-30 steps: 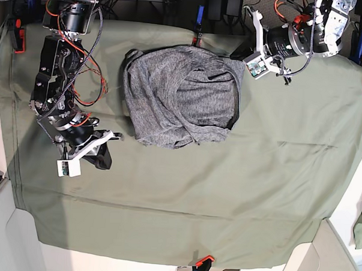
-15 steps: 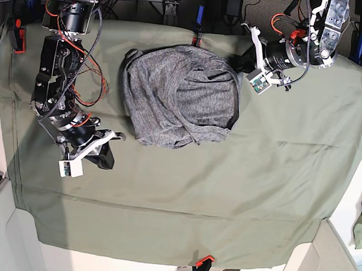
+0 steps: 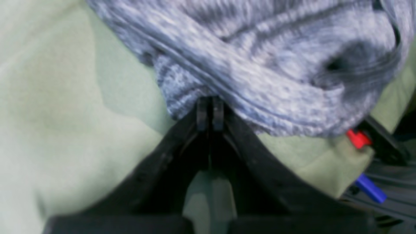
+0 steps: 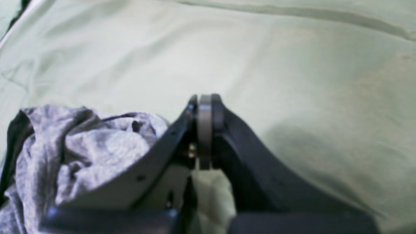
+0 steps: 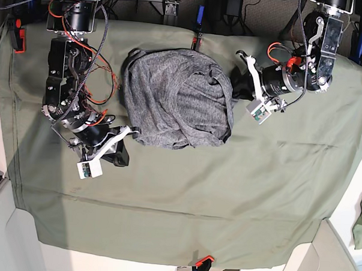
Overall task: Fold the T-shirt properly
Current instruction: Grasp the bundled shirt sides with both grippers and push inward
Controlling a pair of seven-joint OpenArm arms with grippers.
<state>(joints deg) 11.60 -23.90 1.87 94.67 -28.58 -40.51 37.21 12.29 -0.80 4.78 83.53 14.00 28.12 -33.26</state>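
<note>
The shirt is lying bunched in a rounded heap at the far middle of the cloth, with no clear long axis or heading. Both grippers are sitting closed, the left gripper holding its edge and the right gripper empty just beside it. Spreading is apparently just starting; next, the right jaws need opening to pinch an edge.

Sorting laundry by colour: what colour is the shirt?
Mottled heather grey; the shirt shows best in the base view.

The T-shirt lies bunched on the table cloth, near its far edge. The left gripper touches its right side; the right gripper sits near its front-left corner.
</note>
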